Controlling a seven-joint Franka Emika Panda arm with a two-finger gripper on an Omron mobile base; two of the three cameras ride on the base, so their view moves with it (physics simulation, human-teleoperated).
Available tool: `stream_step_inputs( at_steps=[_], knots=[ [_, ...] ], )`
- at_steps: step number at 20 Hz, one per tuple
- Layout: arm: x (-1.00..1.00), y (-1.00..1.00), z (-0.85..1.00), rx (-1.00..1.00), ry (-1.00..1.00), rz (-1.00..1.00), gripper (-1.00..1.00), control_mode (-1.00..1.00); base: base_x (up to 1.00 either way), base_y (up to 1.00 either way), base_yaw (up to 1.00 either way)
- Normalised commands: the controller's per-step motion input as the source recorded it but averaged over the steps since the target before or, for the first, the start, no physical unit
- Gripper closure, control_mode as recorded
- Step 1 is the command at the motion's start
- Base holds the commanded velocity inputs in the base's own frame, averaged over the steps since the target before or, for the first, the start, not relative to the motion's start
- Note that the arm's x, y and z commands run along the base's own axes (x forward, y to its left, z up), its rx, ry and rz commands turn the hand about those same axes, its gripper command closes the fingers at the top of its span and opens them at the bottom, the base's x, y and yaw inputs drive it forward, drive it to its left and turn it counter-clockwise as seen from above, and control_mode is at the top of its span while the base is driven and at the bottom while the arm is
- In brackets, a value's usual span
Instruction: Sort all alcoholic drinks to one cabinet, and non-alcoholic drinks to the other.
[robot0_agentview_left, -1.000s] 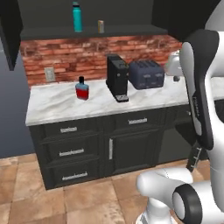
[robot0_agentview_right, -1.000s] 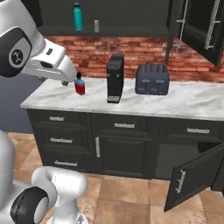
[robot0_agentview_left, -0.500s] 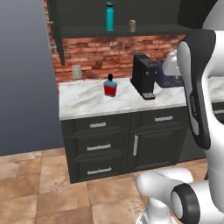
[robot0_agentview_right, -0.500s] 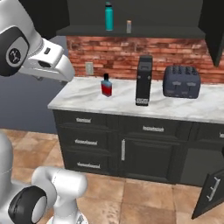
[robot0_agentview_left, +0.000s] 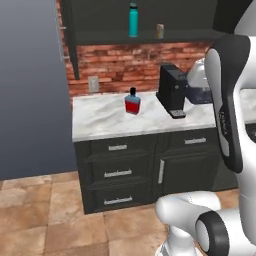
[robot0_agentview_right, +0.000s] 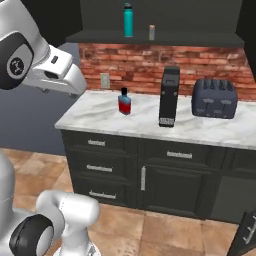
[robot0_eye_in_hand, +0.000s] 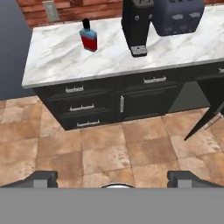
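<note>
Marble counter (robot0_eye_in_hand: 61, 52) carries flask (robot0_eye_in_hand: 89, 36). Likely glass, slick, fragile, top-light; grip flat body below cap. Gripper (robot0_eye_in_hand: 112, 178) fully open, empty, well off.

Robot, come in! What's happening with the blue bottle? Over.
Tool open, empty, high over the floor. Blue flask upright on the counter, untouched. Coffee machine stands beside it, apart.
</note>
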Motion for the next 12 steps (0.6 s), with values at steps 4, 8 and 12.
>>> stream_step_inputs(
  at_steps=[4, 8, 12],
  knots=[
    [0.0, 0.0, 0.0, 0.0, 0.0, 0.0, -1.0, 1.0, 0.71, 0.05, 0.15],
    [0.0, 0.0, 0.0, 0.0, 0.0, 0.0, -1.0, 1.0, 0.67, 0.1, 0.14],
    [0.0, 0.0, 0.0, 0.0, 0.0, 0.0, -1.0, 1.0, 0.72, 0.13, 0.14]
  ],
)
